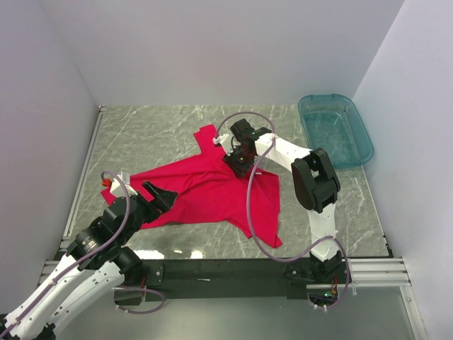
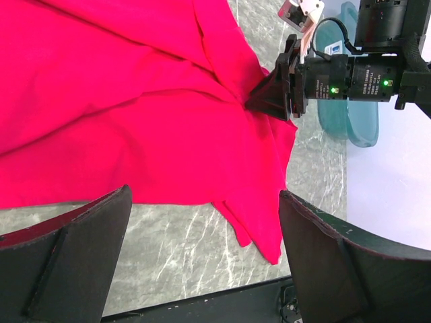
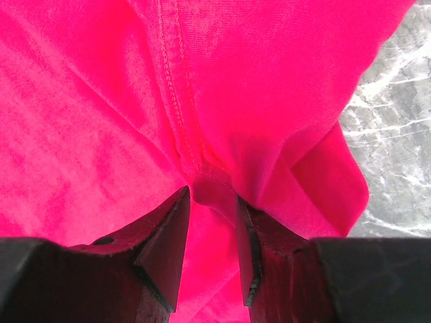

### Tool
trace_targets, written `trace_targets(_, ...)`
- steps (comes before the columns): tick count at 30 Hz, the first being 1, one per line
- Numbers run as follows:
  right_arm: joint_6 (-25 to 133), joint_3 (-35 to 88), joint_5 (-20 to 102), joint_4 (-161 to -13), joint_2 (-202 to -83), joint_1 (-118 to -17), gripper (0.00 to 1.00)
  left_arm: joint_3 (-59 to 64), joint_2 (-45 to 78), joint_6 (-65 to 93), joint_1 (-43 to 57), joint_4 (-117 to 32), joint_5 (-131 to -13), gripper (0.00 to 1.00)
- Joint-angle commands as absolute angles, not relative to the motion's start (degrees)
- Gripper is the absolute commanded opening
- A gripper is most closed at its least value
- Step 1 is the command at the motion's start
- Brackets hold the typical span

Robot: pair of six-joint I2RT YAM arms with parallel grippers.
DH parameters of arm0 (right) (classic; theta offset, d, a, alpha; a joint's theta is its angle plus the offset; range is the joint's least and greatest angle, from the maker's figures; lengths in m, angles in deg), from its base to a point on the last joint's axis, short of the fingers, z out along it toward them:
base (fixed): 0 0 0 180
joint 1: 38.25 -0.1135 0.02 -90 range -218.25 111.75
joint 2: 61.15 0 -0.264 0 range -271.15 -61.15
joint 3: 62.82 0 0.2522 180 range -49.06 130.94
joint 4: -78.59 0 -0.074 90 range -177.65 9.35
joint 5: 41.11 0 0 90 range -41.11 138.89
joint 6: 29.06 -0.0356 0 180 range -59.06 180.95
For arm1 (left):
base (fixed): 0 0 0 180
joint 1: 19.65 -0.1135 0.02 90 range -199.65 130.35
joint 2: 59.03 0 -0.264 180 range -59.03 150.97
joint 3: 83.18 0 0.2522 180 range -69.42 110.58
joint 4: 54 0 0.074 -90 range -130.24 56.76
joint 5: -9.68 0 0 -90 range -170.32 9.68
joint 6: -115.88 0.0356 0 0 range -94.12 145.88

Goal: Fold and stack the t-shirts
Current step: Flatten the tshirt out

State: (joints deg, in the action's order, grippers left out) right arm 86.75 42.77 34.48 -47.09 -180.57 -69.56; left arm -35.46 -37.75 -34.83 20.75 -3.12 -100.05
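Part open over the red t-shirt (image 1: 202, 193), my right gripper (image 3: 212, 196) stands left of the teal bin (image 1: 306, 119). Shirt lies rumpled on the table (image 1: 141, 134), left of the bin. My left gripper (image 1: 160, 199), farther left, spread wide, empty.

I read this as a robotics lab test cell, not a home. White panel walls (image 1: 212, 49) box the marble-patterned surface (image 1: 163, 134) at 9, 12 and 3 o'clock. Aluminium rails (image 1: 375, 268) frame it. Cabled left arm (image 1: 78, 280) and right arm (image 1: 315, 184) are bolted on at 6. Teal plastic bin (image 1: 335, 131) at 2 o'clock.
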Motion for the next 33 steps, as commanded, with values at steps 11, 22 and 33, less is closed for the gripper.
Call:
trace_targets(11,86.61,45.33,35.27,-46.25,-182.97,-69.45,0.39,-36.02,-36.7,-34.5,20.6,-5.96,-99.3,0.95)
trace_targets(22,86.61,45.6,34.04,-45.99,-180.59,-69.27,0.33,-36.11,-37.23,-34.77,20.52,-5.52,-99.31,0.95)
trace_targets(33,86.43,45.69,33.33,-45.99,-179.71,-68.57,0.32,-36.11,-37.14,-35.03,20.6,-5.7,-99.13,0.95)
